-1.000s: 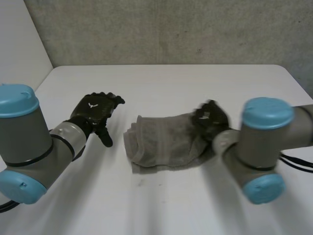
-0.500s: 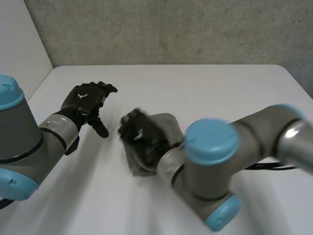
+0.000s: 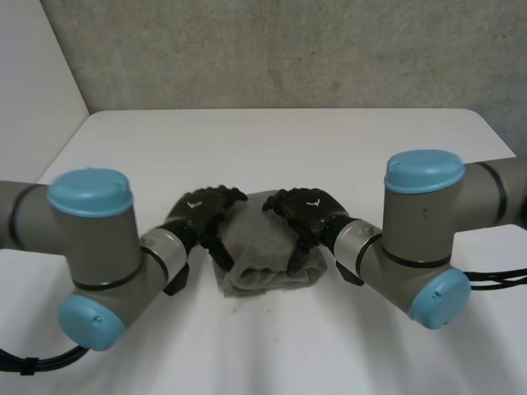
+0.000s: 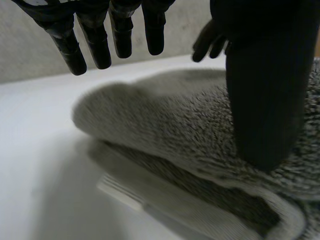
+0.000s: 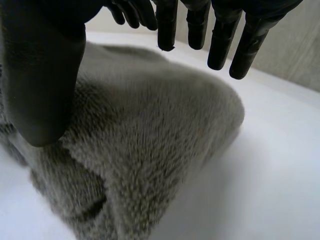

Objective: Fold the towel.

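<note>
A grey fluffy towel (image 3: 259,251) lies folded into a small thick bundle at the middle of the white table (image 3: 272,144). My left hand (image 3: 202,216) sits at its left edge and my right hand (image 3: 311,211) at its right edge, both from above. In the left wrist view the fingers (image 4: 95,45) hang straight over the towel (image 4: 165,125) and the thumb (image 4: 265,100) rests on its top layer. In the right wrist view the fingers (image 5: 222,37) are straight above the towel's (image 5: 150,135) rounded fold, with the thumb (image 5: 42,75) touching the pile. Neither hand pinches cloth.
Bare white table surrounds the bundle on all sides. A grey wall (image 3: 272,49) stands behind the far edge. Both forearms angle inward over the near half of the table.
My right hand swept across to the left with the towel's right part, then came back to the bundle's right side. The left hand moved in from the left. The towel is narrower and thicker.
</note>
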Motion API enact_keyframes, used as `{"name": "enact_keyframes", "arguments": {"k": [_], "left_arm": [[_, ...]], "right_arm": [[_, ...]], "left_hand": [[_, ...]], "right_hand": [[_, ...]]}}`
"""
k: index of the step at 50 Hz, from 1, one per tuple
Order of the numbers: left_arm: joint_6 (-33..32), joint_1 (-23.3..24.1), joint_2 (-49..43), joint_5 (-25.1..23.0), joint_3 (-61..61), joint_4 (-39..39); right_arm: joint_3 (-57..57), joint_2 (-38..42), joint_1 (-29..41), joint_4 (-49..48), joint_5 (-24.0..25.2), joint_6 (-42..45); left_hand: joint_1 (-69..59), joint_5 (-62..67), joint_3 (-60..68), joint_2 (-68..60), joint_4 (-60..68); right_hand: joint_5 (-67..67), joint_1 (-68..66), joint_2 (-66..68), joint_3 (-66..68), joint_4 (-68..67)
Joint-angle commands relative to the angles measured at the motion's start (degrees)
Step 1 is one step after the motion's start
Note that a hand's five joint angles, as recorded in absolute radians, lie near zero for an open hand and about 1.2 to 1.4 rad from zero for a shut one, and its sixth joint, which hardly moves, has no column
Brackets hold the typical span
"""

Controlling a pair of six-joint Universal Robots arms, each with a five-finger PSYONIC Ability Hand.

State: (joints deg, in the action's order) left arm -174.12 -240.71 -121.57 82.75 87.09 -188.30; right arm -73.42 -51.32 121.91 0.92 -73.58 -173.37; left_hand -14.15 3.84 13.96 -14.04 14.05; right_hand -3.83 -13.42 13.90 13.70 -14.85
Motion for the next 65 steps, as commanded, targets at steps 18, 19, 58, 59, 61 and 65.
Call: {"name": "enact_keyframes", "arguments": {"k": [18, 19, 58, 59, 61, 65], "left_arm": [[0.27, -1.78, 13.38, 4.79, -7.1, 6.1], [0.27, -2.47, 15.82, 6.01, -8.24, 7.58], [0.18, -4.5, 24.63, 9.71, -14.93, 22.36], [0.27, -4.5, 24.72, 9.71, -15.01, 22.36], [0.27, -4.5, 24.72, 9.71, -15.01, 22.36], [0.27, -4.33, 24.72, 9.62, -15.01, 22.36]], "right_arm": [[0.47, -17.24, -5.02, 0.48, -7.28, -2.67], [0.64, -19.5, -5.8, 0.57, -9.8, -3.11], [5.13, -26.29, -10.29, 11.47, -17.74, -1.44], [5.13, -26.29, -10.03, 11.56, -17.57, -1.27], [5.22, -26.2, -9.77, 11.56, -17.21, -0.91], [4.95, -24.37, -9.5, 11.21, -14.33, 2.24]], "left_hand": [[1.41, -1.1, -1.22, 1.3, -1.32], [1.41, -1.1, -1.22, 1.3, -1.32], [3.09, -2.79, -2.91, 2.98, -3.0], [3.09, -2.79, -2.91, 2.98, -3.0], [3.09, -2.79, -2.91, 2.98, -3.0], [3.09, -2.79, -2.91, 2.98, -3.0]], "right_hand": [[3.83, 3.42, -3.9, -3.7, 4.85], [3.83, 3.42, -3.9, -3.7, 4.85], [3.83, 3.42, -3.9, -3.7, 4.85], [3.83, 3.42, -3.9, -3.7, 4.85], [3.83, 3.42, -3.9, -3.7, 4.85], [3.83, 3.42, -3.9, -3.7, 4.85]]}}
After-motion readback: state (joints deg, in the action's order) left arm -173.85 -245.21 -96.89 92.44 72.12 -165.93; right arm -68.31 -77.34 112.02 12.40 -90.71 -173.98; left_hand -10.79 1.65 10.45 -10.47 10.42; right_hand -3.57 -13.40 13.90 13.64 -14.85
